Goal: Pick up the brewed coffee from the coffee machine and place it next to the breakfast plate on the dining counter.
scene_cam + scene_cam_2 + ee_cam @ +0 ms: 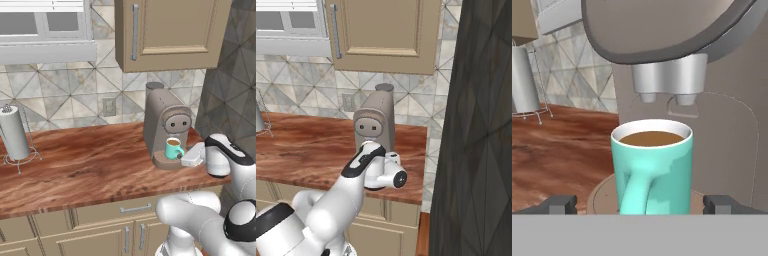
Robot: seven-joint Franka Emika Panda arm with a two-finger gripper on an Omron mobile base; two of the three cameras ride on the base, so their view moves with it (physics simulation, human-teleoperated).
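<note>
- Where the wood-grain counter point(85, 165) runs under the tiled wall, one coffee machine point(165, 125) stands near its right end, by the dark wall panel.
- One teal mug of brewed coffee point(173, 148) sits upright on the machine's round base tray point(602, 192), directly under the two metal spouts point(668, 80).
- One paper towel holder point(15, 134) stands near the counter's left end, well apart from the machine.
- One gripper point(639, 204) faces the mug from the counter's front edge, level with it.
- Its two finger tips point(559, 204) are spread wide, one on each side of the mug, neither visibly touching it.
- The mug's handle points toward the hand, between the tips.
</note>
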